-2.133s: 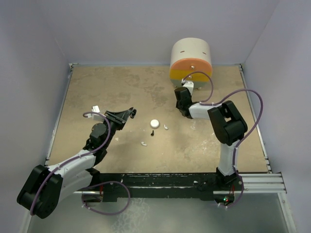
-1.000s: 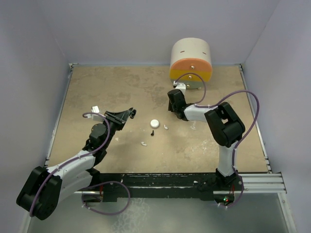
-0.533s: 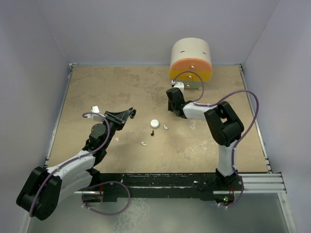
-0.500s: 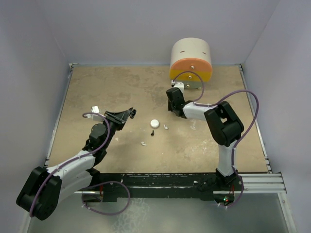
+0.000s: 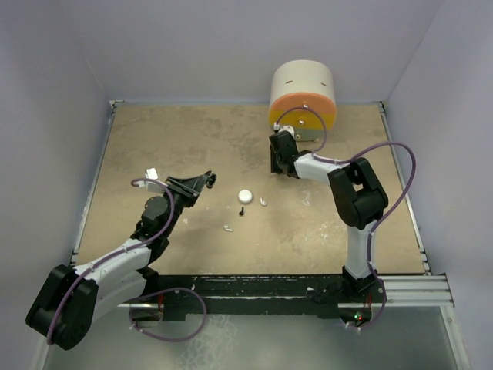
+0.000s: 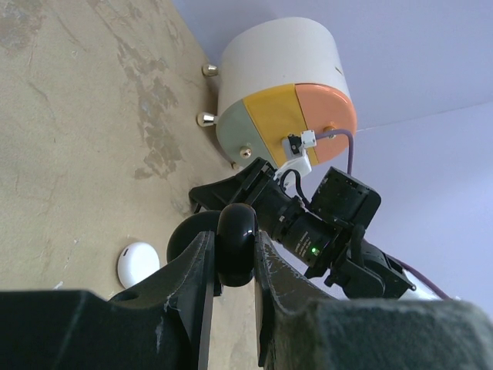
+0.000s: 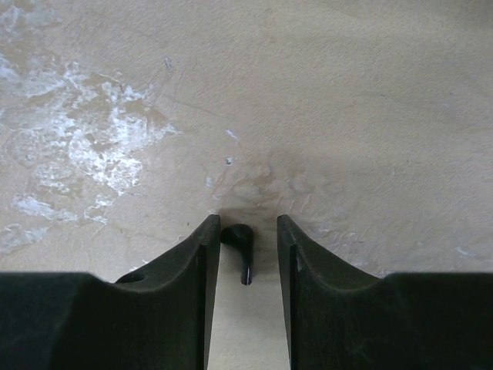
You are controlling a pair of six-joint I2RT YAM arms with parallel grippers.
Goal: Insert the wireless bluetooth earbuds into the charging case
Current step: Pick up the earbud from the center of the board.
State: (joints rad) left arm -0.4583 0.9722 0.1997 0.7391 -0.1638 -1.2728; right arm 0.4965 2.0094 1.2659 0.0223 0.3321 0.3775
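Black earbud (image 7: 238,237) is lying on the worktop (image 7: 347,92), just right of centre, between the parted fingers (image 7: 185,285) of the right end effector (image 7: 246,225); left end effector (image 6: 233,243) is clamping a black round case (image 6: 236,230).

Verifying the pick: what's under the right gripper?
A black earbud lies on the table between the right gripper's open fingers, close against one finger. In the top view the gripper covers it; whatever lies beneath the fingers themselves is hidden.
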